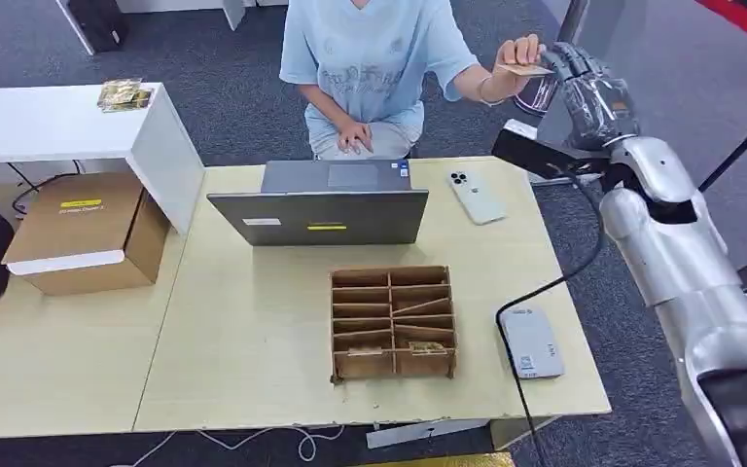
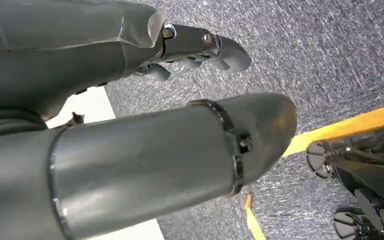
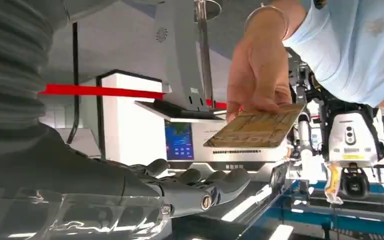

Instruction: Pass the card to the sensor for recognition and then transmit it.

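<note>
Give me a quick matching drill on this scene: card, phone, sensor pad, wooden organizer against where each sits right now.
Things:
1. card
2. phone
3. sensor pad
4. wooden organizer

Places:
A. near edge of the table, cable hanging across it, right of the organizer
B. held in a person's hand beside the robot's right hand
C. table centre, in front of the laptop
D. lying flat right of the laptop

Pairs: 1-B, 2-D, 3-A, 4-C

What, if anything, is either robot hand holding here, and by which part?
Neither holds anything. The right robot hand is open below the card, which a person's hand pinches by one edge. The left robot hand holds nothing.
</note>
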`<state>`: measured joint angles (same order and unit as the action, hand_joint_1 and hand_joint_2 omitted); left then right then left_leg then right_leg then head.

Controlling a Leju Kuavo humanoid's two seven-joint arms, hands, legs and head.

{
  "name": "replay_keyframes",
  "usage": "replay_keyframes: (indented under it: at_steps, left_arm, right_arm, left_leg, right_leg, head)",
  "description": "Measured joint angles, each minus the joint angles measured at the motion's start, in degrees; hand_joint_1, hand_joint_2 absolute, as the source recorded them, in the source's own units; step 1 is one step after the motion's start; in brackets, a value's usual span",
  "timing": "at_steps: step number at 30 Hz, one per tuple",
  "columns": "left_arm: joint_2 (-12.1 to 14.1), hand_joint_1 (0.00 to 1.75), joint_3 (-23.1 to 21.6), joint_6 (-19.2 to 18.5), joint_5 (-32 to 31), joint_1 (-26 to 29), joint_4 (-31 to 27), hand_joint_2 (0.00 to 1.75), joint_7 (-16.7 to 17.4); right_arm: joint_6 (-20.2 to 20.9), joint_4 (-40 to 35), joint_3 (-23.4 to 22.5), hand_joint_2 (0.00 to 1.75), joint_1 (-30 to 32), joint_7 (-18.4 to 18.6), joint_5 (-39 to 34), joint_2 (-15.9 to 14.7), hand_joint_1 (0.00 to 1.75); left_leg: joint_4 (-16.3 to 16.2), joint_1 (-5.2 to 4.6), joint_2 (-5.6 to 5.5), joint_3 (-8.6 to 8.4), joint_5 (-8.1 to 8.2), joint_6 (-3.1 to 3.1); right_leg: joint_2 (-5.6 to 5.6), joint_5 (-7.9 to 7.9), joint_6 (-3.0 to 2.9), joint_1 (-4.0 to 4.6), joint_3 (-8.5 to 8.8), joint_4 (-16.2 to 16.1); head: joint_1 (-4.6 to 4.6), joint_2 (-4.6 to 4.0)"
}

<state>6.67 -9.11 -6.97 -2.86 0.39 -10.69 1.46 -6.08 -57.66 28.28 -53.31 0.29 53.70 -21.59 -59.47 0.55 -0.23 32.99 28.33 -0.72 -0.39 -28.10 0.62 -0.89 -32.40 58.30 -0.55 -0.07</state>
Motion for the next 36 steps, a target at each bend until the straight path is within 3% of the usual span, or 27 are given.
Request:
replay_keyframes:
  at_steps: [8,9,10,11,25,36]
  left_arm:
    - [0.3,0.00,0.0,-0.6,0.0,0.0,0.0,0.00,0.0]
    - [0.3,0.00,0.0,-0.6,0.0,0.0,0.0,0.00,0.0]
    - [0.3,0.00,0.0,-0.7,0.0,0.0,0.0,0.00,0.0]
    - [0.4,0.00,0.0,-0.7,0.0,0.0,0.0,0.00,0.0]
    - [0.4,0.00,0.1,-0.5,0.0,0.0,0.0,0.00,0.0]
    - [0.4,0.00,0.1,-0.1,0.0,0.1,0.0,0.00,-0.3]
  right_arm:
    - [-0.7,5.9,0.9,1.75,-3.1,-0.7,0.0,3.0,0.00]
    - [-1.0,6.5,0.9,1.75,-3.3,-0.9,0.0,3.3,0.19]
    - [-1.2,7.0,1.0,1.75,-3.5,-1.0,0.0,3.6,1.48]
    - [-1.3,7.4,0.9,1.75,-3.7,-1.1,-0.1,3.8,1.75]
    - [-3.6,10.0,0.3,1.75,-4.4,-2.2,-1.2,5.0,1.75]
    - [-5.7,6.4,-3.8,1.75,-2.1,-2.9,-3.3,4.4,1.75]
  left_leg:
    - [0.0,0.00,-0.01,0.02,-0.01,-0.01]
    - [0.0,-0.01,-0.01,0.02,-0.01,-0.01]
    - [0.0,-0.01,-0.01,0.02,-0.01,-0.01]
    - [0.0,-0.01,-0.01,0.02,-0.01,-0.01]
    - [0.0,0.00,0.00,0.01,-0.01,-0.01]
    - [0.0,0.00,-0.02,0.01,-0.01,-0.01]
  right_leg:
    - [0.00,0.00,0.00,0.00,0.00,0.0]
    - [0.00,0.00,0.00,-0.01,-0.01,0.0]
    - [0.00,0.00,0.00,0.00,-0.01,0.0]
    - [0.00,0.00,0.00,0.00,-0.01,0.0]
    - [0.01,0.00,0.00,0.00,-0.01,0.0]
    - [-0.01,0.00,0.00,0.00,-0.05,0.0]
  head:
    - [0.02,0.00]
    - [0.02,0.00]
    - [0.02,0.00]
    - [0.02,0.00]
    - [0.02,0.00]
    - [0.04,0.00]
